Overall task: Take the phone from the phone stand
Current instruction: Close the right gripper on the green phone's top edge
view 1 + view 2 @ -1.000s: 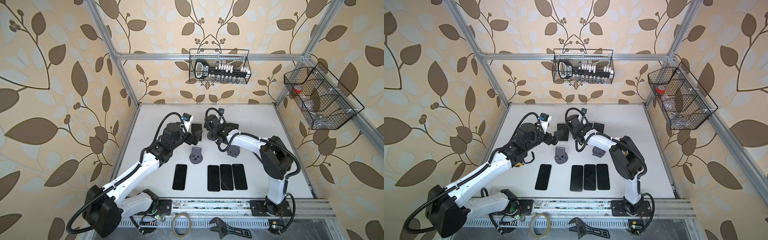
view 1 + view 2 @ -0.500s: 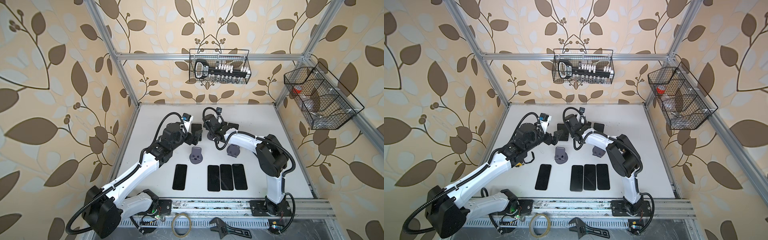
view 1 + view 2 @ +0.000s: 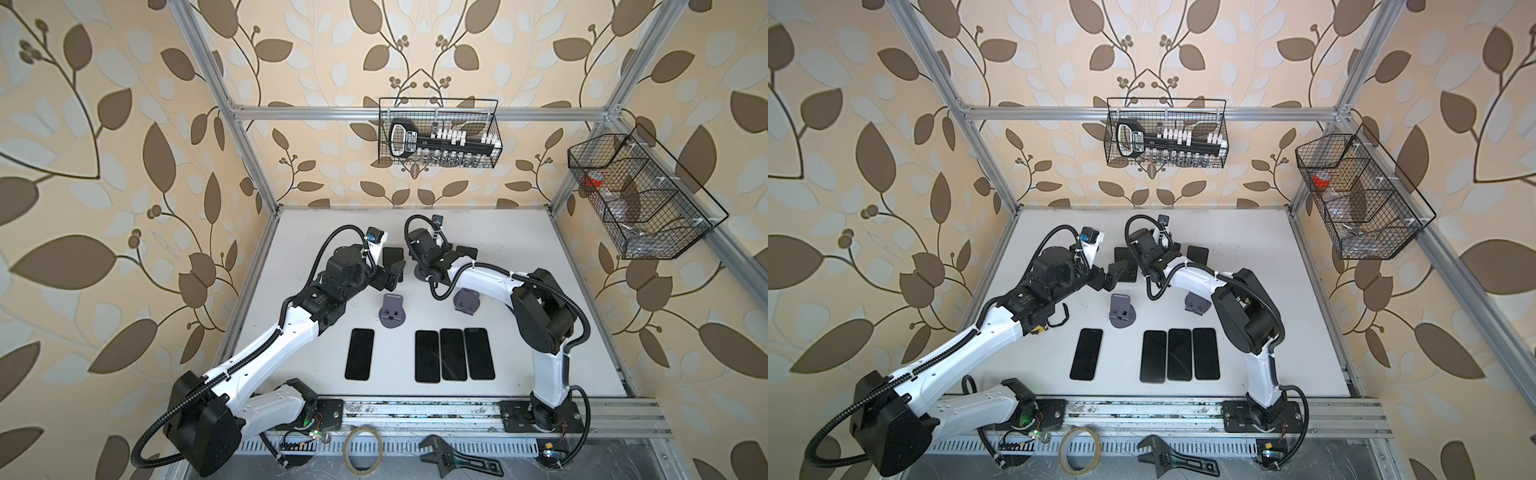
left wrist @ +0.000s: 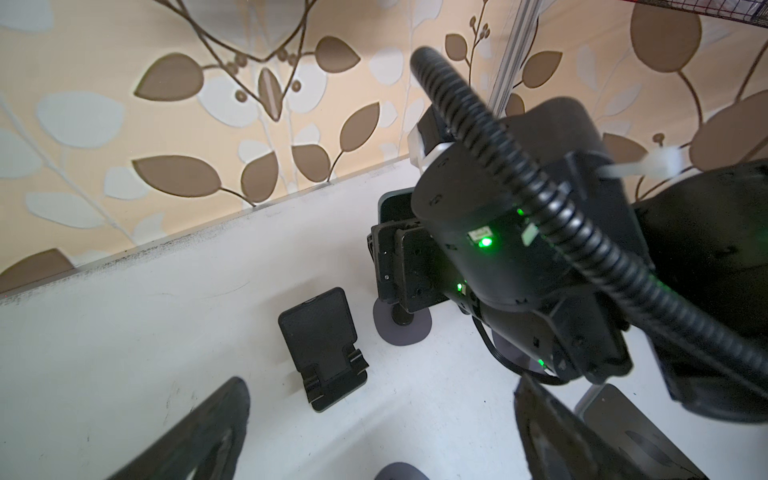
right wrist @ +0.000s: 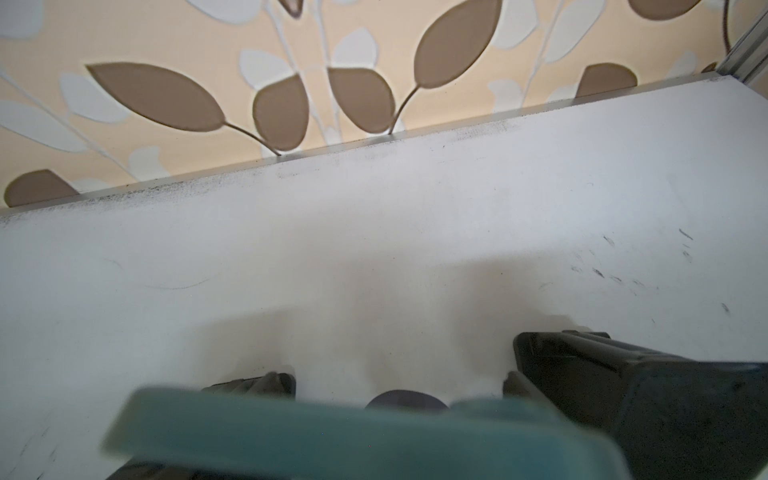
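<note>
Teal-edged phone (image 5: 332, 432), blurred up close, seemingly propped upright on a grey round-based phone stand (image 4: 417, 330), toward the tabletop's (image 5: 374, 249) back, near centre.

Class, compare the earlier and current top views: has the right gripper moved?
Yes, slightly. In a top view the right gripper has edged left, measured against the empty grey stand, which has stayed put.

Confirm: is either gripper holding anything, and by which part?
Left gripper: open, holding nothing. Right gripper: its fingers are at the teal phone along its edge, but whether they clamp it cannot be told.
</note>
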Robot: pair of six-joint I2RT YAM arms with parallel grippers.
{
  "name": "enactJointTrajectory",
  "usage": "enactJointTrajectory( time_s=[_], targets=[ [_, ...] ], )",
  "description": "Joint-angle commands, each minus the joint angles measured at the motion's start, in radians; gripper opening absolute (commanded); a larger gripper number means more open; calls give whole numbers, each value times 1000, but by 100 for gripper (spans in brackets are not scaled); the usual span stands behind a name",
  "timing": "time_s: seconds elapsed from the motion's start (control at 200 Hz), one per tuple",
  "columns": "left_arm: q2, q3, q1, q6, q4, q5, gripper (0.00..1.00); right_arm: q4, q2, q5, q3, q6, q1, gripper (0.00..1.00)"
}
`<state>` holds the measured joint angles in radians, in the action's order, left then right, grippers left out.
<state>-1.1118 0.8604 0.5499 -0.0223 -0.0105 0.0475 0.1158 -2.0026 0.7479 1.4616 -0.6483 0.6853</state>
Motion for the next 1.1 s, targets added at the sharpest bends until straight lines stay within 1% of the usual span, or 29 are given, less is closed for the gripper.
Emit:
enactJointTrajectory(
  time_s=[0.0, 0.245, 1.095],
  targets=[
    [27, -9, 9, -16, -17, -5, 99, -3, -22, 11, 26, 10, 5, 81],
    [27, -8, 12, -18, -14, -4, 99, -10, -16, 8, 18, 21, 5, 76],
    [20, -7, 26, -24, -14, 1, 99, -39, 39, 13, -6, 70, 5, 73]
  ],
)
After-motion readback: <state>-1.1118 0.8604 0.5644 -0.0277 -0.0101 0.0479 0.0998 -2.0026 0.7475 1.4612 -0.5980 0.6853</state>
